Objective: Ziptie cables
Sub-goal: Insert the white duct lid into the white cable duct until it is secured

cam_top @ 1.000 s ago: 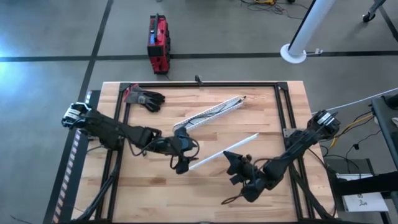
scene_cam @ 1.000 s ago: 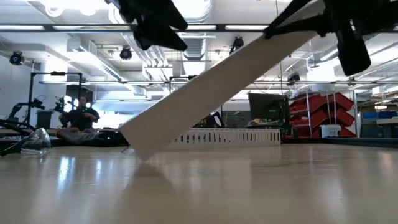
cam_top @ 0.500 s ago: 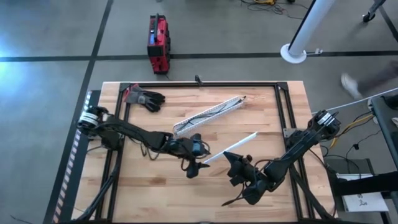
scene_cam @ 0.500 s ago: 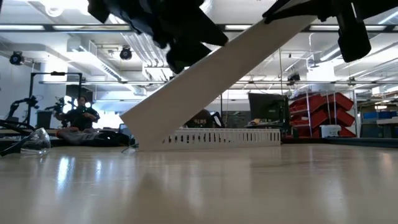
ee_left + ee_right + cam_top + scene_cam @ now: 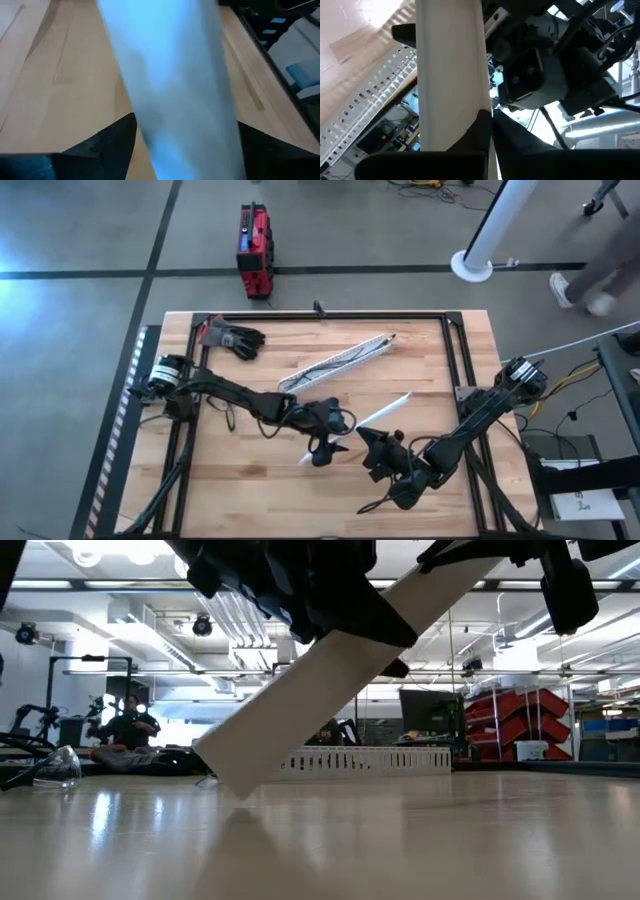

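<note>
A flat white lid (image 5: 385, 412) slopes up from the table. Its lower end (image 5: 228, 778) rests on the wood and its other end is raised. My right gripper (image 5: 373, 448) is shut on it at the table's middle right. My left gripper (image 5: 325, 448) is open and reaches in from the left. Its fingers stand on either side of the lid (image 5: 175, 90) near the low end. The white slotted channel (image 5: 335, 363) lies flat farther back. A thin dark strand (image 5: 372, 502) lies under my right arm. I cannot pick out the rest of the cables. My left gripper has a finger (image 5: 117, 137) on each side of the lid's lower part. Whether the fingers touch the lid, I cannot tell. My right gripper pinches one long edge of the lid (image 5: 482, 102) between its two fingers, about mid-length. The lid hangs tilted in the hold, with only its lower end on the table.
Dark gloves (image 5: 232, 337) lie at the far left corner. A black frame (image 5: 320, 316) runs along the table's edges. A red case (image 5: 255, 248) stands on the floor beyond. A person's legs (image 5: 590, 280) pass at the far right, and another person (image 5: 130, 728) sits in the room.
My left gripper has travelled toward the table's right and near edges, from beside the slotted channel to the lid's lower part, and now straddles it. My right gripper has kept its hold, and the lid stays tilted.
</note>
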Motion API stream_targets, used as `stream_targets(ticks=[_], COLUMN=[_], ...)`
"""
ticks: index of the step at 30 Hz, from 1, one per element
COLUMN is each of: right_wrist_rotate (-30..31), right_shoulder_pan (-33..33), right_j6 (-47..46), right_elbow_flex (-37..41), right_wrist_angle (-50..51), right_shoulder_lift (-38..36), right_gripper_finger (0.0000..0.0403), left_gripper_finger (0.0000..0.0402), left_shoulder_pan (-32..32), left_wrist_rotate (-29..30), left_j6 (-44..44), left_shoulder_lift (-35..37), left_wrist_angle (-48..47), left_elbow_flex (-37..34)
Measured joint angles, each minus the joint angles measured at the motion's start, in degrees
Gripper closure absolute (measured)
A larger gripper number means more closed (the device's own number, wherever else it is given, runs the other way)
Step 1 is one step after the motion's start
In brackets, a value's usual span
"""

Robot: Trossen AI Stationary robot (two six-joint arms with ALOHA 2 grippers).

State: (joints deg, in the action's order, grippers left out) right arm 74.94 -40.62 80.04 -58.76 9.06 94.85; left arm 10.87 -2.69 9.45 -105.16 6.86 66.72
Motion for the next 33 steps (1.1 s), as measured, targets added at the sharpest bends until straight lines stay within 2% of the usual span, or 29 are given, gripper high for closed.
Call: stream_targets(ticks=[3, 6, 18, 20, 22, 25, 28, 31, 33], right_wrist_rotate=[0.04, 0.06, -0.15, -0.69, -0.91, -2.08, -2.68, -5.04, -8.32], right_shoulder_pan=[0.0, 0.0, 0.0, 0.0, -0.02, 0.0, 0.0, -0.05, -0.13], right_j6=[0.07, 0.05, 2.49, 1.88, -0.52, -5.72, -13.31, -21.59, -29.08], right_elbow_flex=[0.0, 0.0, 0.0, 0.0, 0.0, -0.31, -2.5, -5.57, -7.95], right_wrist_angle=[-0.32, -0.42, -1.11, -1.45, -2.71, -4.66, -4.68, -2.79, 1.33], right_shoulder_lift=[0.0, 0.0, -0.02, -0.02, -0.12, -0.78, -1.11, -3.05, -5.26], right_gripper_finger=[0.0403, 0.0403, 0.0403, 0.0402, 0.0397, 0.037, 0.0326, 0.0282, 0.0257], left_gripper_finger=[0.0159, 0.0185, 0.0364, 0.0387, 0.0392, 0.0386, 0.0388, 0.0395, 0.0394], left_shoulder_pan=[-0.34, -0.41, -0.69, -0.82, -0.89, -0.85, -0.43, 0.89, 2.63], left_wrist_rotate=[-0.01, -0.03, 0.66, 0.97, 2.48, 7.69, 15.55, 26.22, 35.7], left_j6=[-0.33, -1.38, -4.62, -4.63, -4.89, -5.97, -6.31, -7.61, -8.9], left_shoulder_lift=[-0.48, -0.88, -1.32, -1.32, -1.08, -0.2, 1.46, 3.18, 3.64], left_wrist_angle=[-0.01, -0.25, -0.96, -1.71, -3.37, -8.06, -13.11, -17.86, -19.44], left_elbow_flex=[-0.21, -0.8, -0.87, -0.87, -0.85, -0.85, -0.85, -0.85, -0.85])
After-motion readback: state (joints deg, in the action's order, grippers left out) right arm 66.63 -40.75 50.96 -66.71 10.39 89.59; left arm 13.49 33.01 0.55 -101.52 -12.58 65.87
